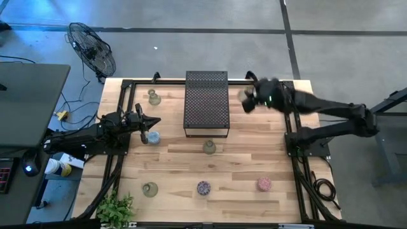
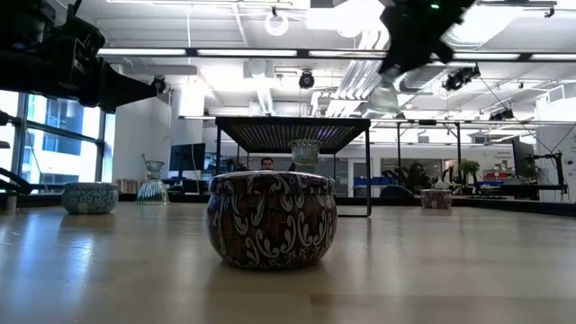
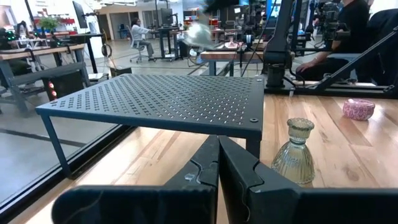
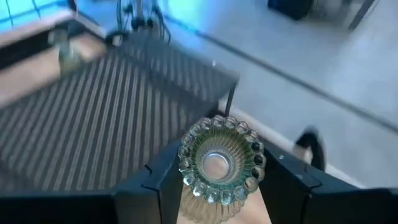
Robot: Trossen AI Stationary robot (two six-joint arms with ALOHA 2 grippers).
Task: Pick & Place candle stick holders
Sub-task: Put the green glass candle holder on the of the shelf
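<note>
Right now my right gripper [image 4: 214, 186] pinches a greenish glass holder [image 4: 219, 163] aloft, at three o'clock of the black stand [image 1: 206, 102]. Left gripper [image 3: 217, 171], pressed together, waits. Nothing tops the stand; seven holders remain on the tabletop [image 1: 241, 172].

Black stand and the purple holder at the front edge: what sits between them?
In the high view, one clear-greenish holder stands between the black stand and purple holder; otherwise bare wood.
</note>
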